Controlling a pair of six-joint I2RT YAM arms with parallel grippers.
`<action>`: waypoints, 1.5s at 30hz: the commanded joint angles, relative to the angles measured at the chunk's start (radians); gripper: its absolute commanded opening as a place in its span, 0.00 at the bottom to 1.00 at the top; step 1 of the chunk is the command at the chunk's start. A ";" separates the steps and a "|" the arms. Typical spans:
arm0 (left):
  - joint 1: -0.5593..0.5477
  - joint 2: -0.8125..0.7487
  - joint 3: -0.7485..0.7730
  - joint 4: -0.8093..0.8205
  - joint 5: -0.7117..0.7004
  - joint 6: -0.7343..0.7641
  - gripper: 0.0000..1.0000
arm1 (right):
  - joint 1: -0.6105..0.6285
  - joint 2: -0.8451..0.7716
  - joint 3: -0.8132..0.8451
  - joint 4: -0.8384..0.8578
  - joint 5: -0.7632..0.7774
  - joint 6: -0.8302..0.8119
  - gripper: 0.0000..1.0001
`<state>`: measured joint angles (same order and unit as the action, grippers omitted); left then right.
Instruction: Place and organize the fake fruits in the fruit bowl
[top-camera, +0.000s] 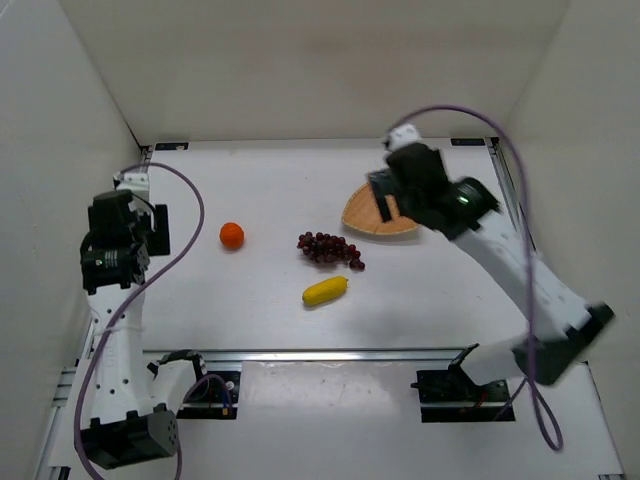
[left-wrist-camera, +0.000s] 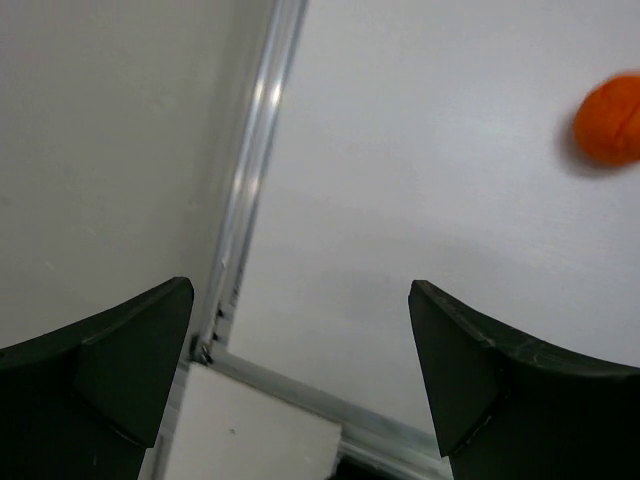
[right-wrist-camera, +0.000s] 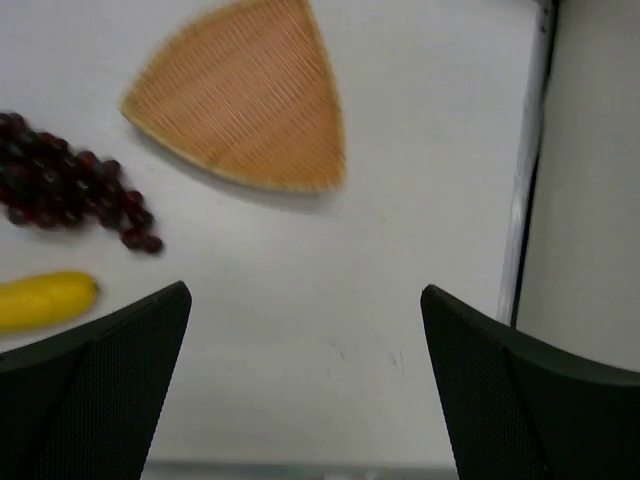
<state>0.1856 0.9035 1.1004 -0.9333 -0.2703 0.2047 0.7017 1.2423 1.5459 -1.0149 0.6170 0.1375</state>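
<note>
- Top external view: the right arm reaches out over a white table (top-camera: 270, 180), and its wrist hangs above the near edge of a shallow tan fan-shaped woven fruit bowl (top-camera: 400, 225).
- The right gripper (right-wrist-camera: 305, 292) has its dark fingers spread as wide as they go, with only bare table between them; it holds nothing.
- In the right wrist view, the fruit bowl lies ahead of and below this gripper, slightly to the left of the gap between the fingers. The bowl has nothing in it.
- A dark purple-red plastic grape bunch (right-wrist-camera: 70, 185) lies ahead of the right gripper and to its left, near the bowl but not touching it.
- A yellow oblong banana-like fruit (right-wrist-camera: 45, 298) lies just beyond the left finger of the right gripper, nearer to it than the grapes.
- The left gripper (left-wrist-camera: 300, 290) is also fully spread and empty. It is raised at the left edge of the table, over a metal edge rail (left-wrist-camera: 255, 150).
- A small round orange plastic fruit (left-wrist-camera: 612, 120) sits on the table ahead of the left gripper and off to its right, well apart from it and from the other fruits.
</note>
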 joint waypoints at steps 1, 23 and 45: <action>-0.006 0.057 0.180 0.062 0.017 0.091 1.00 | 0.067 0.257 0.189 0.133 -0.074 -0.260 1.00; -0.167 0.439 0.110 0.088 0.146 0.036 1.00 | 0.104 0.956 0.244 0.360 -0.524 -0.366 1.00; -0.302 0.692 0.191 0.120 0.040 0.058 1.00 | -0.055 0.648 0.325 0.348 -0.520 -0.075 0.16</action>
<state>-0.0799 1.5658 1.2510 -0.8261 -0.1837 0.2619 0.7631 2.0388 1.8179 -0.6811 0.0963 -0.0338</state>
